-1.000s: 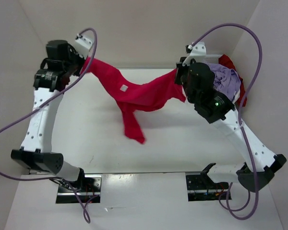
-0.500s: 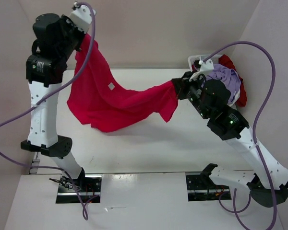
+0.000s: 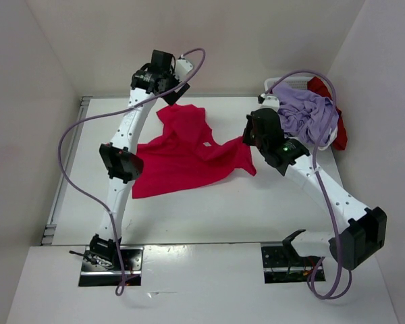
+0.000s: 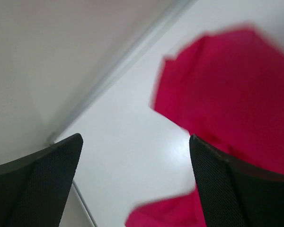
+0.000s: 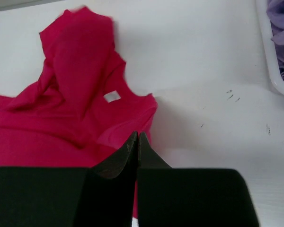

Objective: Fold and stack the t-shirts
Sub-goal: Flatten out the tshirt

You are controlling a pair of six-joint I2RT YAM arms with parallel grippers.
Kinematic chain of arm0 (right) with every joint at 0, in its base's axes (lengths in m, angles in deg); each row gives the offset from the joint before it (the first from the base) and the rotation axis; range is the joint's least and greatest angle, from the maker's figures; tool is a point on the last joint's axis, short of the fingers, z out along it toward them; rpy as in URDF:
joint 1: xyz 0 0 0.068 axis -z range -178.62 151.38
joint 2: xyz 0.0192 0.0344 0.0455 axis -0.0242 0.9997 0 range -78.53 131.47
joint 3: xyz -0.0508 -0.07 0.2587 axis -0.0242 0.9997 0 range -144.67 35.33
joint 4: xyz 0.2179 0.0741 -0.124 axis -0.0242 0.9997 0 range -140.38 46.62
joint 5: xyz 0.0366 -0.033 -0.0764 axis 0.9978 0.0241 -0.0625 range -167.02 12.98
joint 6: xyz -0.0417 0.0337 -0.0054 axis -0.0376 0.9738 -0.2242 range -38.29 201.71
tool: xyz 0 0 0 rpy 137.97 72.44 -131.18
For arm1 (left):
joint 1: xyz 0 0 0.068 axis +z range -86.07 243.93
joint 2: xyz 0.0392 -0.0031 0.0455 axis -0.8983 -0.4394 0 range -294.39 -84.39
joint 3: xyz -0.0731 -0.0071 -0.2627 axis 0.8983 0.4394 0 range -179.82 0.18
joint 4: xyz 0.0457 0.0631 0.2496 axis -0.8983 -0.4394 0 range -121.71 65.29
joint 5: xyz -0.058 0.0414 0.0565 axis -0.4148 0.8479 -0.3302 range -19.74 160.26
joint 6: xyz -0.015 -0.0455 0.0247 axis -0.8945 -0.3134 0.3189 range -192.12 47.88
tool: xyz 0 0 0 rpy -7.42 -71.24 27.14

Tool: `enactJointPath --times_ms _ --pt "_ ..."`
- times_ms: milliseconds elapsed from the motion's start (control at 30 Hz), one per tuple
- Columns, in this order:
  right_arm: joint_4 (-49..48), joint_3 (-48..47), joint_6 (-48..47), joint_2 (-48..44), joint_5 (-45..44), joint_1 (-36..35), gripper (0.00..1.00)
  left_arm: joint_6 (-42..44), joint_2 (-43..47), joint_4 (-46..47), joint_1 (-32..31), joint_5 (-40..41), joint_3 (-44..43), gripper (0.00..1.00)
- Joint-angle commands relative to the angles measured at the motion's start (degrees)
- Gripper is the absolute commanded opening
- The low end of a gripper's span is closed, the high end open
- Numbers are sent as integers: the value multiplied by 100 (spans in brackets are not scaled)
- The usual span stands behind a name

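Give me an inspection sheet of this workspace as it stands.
Surface: white table, a few dark specks near the basket.
Job's things: magenta-pink t-shirt lies rumpled and unfolded on the table; lavender t-shirt and dark red t-shirt heaped at the basket; no stack yet.
Clutter: white basket at the far right; nothing else seen.
Claws: left claw open and empty, over the shirt's far edge; right claw shut, apparently pinching the shirt's right edge.
Cables: purple cables loop from both arms, one arching over the basket.
Surroundings: plain white walls on three sides.
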Motion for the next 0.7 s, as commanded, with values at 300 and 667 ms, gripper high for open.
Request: enactJointPath --times_ms 300,667 --pt "-383 407 252 -310 -76 78 0 1475 4475 390 -54 -1221 6550 100" --pt "-435 706 252 -477 215 183 0 924 5839 1841 -891 -340 11429 100"
